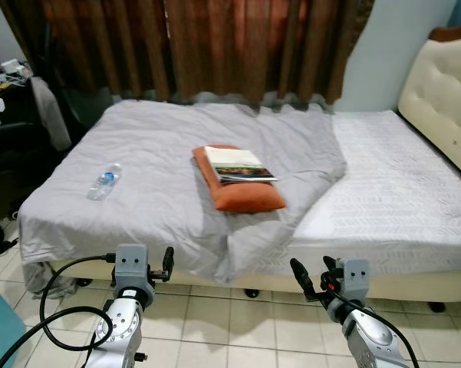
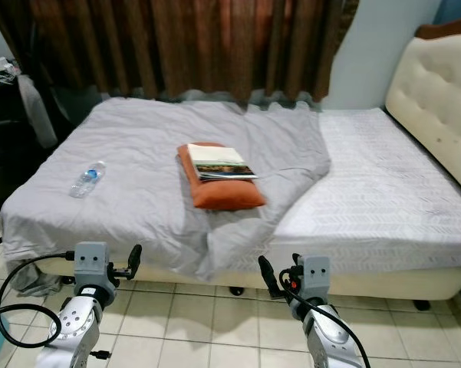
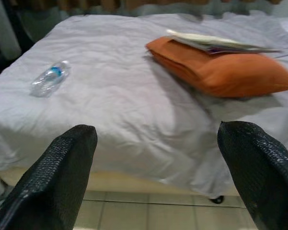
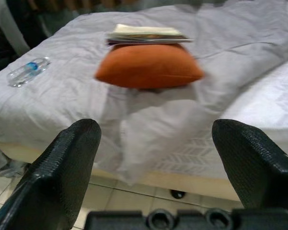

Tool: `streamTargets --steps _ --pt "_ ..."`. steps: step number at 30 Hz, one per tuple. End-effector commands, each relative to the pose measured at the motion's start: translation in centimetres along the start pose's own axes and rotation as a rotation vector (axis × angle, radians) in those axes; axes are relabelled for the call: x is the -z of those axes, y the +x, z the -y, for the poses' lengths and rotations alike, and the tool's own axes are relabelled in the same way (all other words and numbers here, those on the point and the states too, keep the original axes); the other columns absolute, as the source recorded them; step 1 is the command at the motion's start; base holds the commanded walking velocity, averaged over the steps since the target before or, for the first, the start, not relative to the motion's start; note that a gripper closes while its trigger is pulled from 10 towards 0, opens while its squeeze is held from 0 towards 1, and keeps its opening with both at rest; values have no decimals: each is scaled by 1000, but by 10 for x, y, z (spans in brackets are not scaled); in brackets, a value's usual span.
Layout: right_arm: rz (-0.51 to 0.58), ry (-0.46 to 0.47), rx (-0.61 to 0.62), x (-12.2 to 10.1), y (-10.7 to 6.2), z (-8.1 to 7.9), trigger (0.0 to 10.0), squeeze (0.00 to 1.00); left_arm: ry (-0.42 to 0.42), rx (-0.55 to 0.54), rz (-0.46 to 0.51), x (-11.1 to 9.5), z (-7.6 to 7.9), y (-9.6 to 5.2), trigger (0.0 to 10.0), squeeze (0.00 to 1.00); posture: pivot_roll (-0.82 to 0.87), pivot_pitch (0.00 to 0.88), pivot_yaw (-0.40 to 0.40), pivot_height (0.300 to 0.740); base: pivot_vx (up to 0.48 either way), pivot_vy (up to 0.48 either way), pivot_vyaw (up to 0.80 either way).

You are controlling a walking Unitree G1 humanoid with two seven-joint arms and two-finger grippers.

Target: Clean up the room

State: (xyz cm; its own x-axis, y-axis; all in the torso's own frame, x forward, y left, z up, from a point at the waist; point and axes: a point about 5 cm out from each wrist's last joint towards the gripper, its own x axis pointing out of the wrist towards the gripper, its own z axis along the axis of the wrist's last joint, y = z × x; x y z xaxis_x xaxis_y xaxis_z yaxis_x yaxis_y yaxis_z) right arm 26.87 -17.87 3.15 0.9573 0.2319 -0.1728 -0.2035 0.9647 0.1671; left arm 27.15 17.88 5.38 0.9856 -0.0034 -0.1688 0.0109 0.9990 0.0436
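An orange pillow (image 1: pixel 244 188) lies mid-bed on the rumpled grey blanket (image 1: pixel 161 153), with a small stack of books or magazines (image 1: pixel 238 164) on top of it. A clear plastic water bottle (image 1: pixel 104 181) lies on its side on the blanket toward the bed's left edge. My left gripper (image 3: pixel 158 177) is held low in front of the bed's near side, open and empty, pointing at the blanket between bottle and pillow. My right gripper (image 4: pixel 155 167) is also open and empty, facing the pillow from below the bed's edge.
The bed (image 1: pixel 399 184) has a white sheet bared on the right and a cream tufted headboard (image 1: pixel 445 92). Brown curtains (image 1: pixel 215 46) hang behind. A dark cluttered desk (image 1: pixel 8 84) stands at far left. Tiled floor (image 1: pixel 230 322) lies between me and the bed.
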Motion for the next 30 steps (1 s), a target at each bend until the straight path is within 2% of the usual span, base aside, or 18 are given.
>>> streamTargets --steps 1,6,15,19,25,30 --pt "14 2 -15 -2 2 -6 10000 0 -1 -22 -18 4 -10 -3 10000 0 -10 0 13 740 0 424 0" --pt "14 3 -4 -2 2 -5 10000 0 5 0 -17 3 -9 -2 10000 0 -11 0 14 740 0 427 -640" --pt "154 -83 31 -26 5 -3 10000 0 -27 -4 86 -13 -12 0 10000 0 -9 0 13 740 0 428 -800" --pt "142 -91 17 -27 8 -5 10000 0 -26 3 97 -16 -11 1 10000 0 -7 0 7 740 0 426 -800" --pt "115 -81 -8 -21 8 -7 10000 0 -35 -7 78 -9 -9 -3 10000 0 -4 0 2 740 0 428 -800" --pt "100 -88 -68 -17 7 -13 10000 0 -45 0 62 -3 -1 -8 10000 0 8 0 -7 740 0 430 158"
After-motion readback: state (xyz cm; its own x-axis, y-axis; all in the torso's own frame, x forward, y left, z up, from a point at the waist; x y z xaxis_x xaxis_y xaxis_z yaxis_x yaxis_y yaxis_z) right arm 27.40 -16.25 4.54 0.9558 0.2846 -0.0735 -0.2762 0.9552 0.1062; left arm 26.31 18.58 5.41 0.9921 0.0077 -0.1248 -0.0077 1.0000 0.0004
